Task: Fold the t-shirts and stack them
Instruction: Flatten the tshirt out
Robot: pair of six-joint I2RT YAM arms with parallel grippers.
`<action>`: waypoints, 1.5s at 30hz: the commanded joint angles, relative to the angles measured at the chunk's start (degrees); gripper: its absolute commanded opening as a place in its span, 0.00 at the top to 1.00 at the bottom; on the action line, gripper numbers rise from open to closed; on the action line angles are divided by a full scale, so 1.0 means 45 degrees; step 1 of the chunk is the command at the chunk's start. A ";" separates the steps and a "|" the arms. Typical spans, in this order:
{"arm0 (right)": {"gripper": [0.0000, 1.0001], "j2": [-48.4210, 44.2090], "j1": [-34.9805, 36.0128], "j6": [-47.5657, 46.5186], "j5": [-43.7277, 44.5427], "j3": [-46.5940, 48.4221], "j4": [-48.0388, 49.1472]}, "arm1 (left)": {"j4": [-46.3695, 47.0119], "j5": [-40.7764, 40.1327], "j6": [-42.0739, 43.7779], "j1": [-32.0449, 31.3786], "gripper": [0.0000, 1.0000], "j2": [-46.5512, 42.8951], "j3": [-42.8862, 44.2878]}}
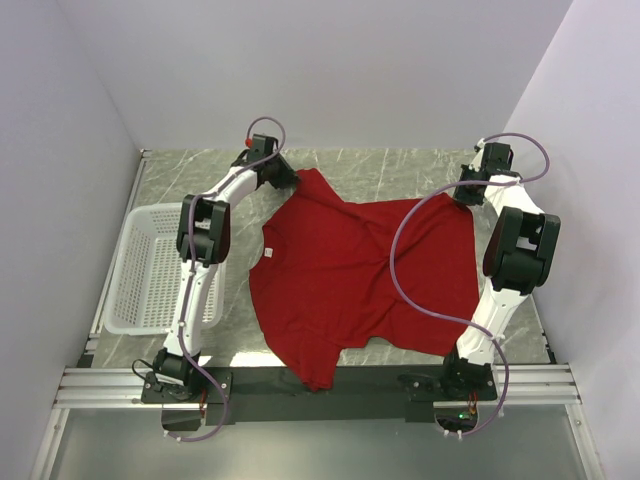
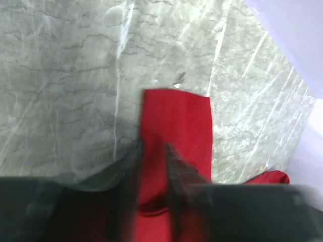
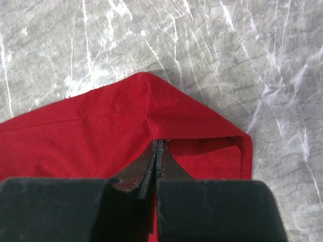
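Observation:
The deep-red t-shirt point(image 1: 360, 270) lies spread on the marble table, with its white neck tag point(image 1: 270, 251) at its left side. My left gripper point(image 1: 290, 180) is at the shirt's far left corner. In the left wrist view its fingers point(image 2: 154, 146) are blurred and stand a little apart astride a flat red strip of the shirt point(image 2: 176, 116). My right gripper point(image 1: 465, 192) is at the far right corner. In the right wrist view it point(image 3: 158, 142) is shut on a raised fold of the shirt point(image 3: 101, 131).
A white mesh basket point(image 1: 150, 270) stands at the table's left edge, beside the left arm. Side walls close in left and right. The right arm's purple cable point(image 1: 400, 270) loops over the shirt. A metal rail point(image 1: 320, 385) runs along the near edge.

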 commanded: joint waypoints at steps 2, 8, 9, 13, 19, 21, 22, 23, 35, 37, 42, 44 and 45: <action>1.00 -0.0467 0.0079 0.0012 -0.0217 0.0287 0.0033 | 0.0244 0.0334 0.0050 -0.0040 0.83 0.0391 0.0578; 1.00 -0.0662 0.0079 -0.0066 -0.0724 0.0424 -0.0084 | 0.1650 0.0315 0.0596 0.0096 1.00 -0.1033 -0.0222; 1.00 -0.0779 0.0079 -0.0085 -0.0803 0.0443 -0.0084 | 0.2019 0.0315 0.0694 0.0155 0.99 -0.1267 -0.0300; 1.00 -0.1287 0.0079 -0.0164 -0.1135 0.0443 -0.0045 | 0.2860 0.0275 0.1163 0.0331 1.00 -0.2905 -0.1197; 1.00 -0.2244 0.0079 -0.0203 -0.1701 0.0405 -0.0182 | 0.3798 0.0490 0.1710 0.0565 1.00 -0.5267 -0.3147; 1.00 -0.2633 0.0079 -0.0164 -0.1857 0.0191 -0.0182 | 0.4187 0.0549 0.1808 0.0565 1.00 -0.5818 -0.3639; 1.00 -0.2751 0.0079 -0.0183 -0.2071 0.0131 -0.0182 | 0.4268 0.0588 0.1886 0.0565 1.00 -0.6362 -0.4086; 1.00 -0.2869 0.0079 -0.0203 -0.2150 0.0053 -0.0201 | 0.4424 0.0646 0.1945 0.0565 1.00 -0.6619 -0.4322; 1.00 -0.5368 0.0099 -0.0437 -0.2835 -0.0709 0.0306 | 0.3937 -0.0446 0.2687 0.0643 1.00 -0.9550 -0.6745; 1.00 -0.5740 0.0079 -0.0418 -0.2757 -0.0787 0.0501 | 0.3411 -0.0874 0.2687 0.0682 1.00 -0.9823 -0.7076; 1.00 -0.6540 0.0079 -0.0301 -0.2249 -0.1333 0.1223 | 0.3234 -0.1891 0.2356 0.0838 1.00 -1.0448 -0.7761; 1.00 -0.6755 0.0079 -0.0339 -0.2366 -0.1548 0.1380 | 0.3447 -0.2146 0.2355 0.0858 1.00 -1.0800 -0.8054; 1.00 -0.6931 0.0079 -0.0340 -0.2443 -0.1704 0.1478 | 0.3584 -0.2069 0.2336 0.0878 1.00 -1.0936 -0.8190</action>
